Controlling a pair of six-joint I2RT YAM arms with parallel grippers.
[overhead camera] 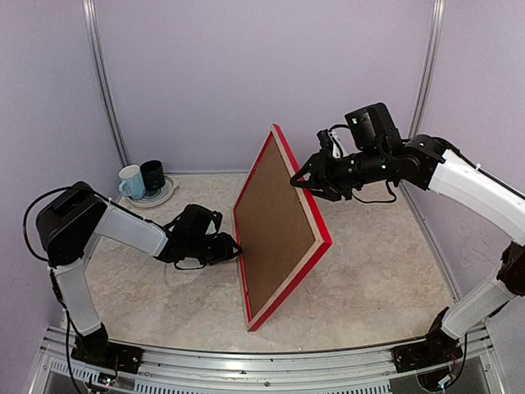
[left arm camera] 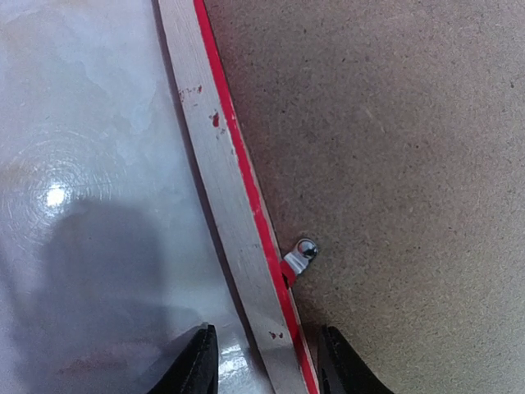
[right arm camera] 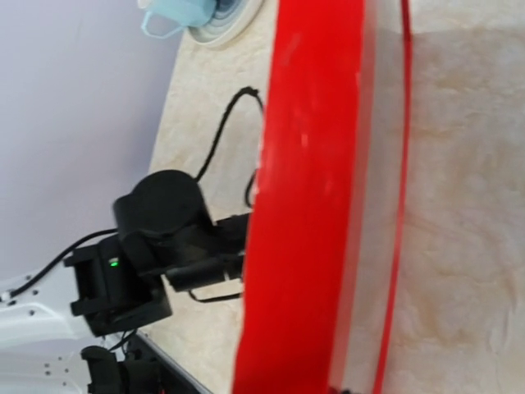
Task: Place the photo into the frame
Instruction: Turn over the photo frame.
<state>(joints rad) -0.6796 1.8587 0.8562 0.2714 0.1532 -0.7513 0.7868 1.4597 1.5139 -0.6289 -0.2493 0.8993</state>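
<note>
The frame (overhead camera: 289,281) stands on its lower edge on the table, tilted, red rim and pale wood sides showing. Its back faces the top camera, filled by the brown backing board (overhead camera: 275,222). My right gripper (overhead camera: 302,180) is opening around the frame's upper right edge; in the right wrist view only the red frame face (right arm camera: 308,205) shows, very close, and my fingers are hidden. My left gripper (overhead camera: 236,246) is open and straddles the frame's left rail (left arm camera: 238,222) with a gap on the table side (left arm camera: 267,365). A metal tab (left arm camera: 302,254) lies on the backing board (left arm camera: 394,164). The photo is not in view.
A light blue mug (overhead camera: 131,182) and a dark mug (overhead camera: 152,175) stand on a plate (overhead camera: 166,195) at the back left. The blue mug also shows in the right wrist view (right arm camera: 176,12). Walls close in the table at the back and sides.
</note>
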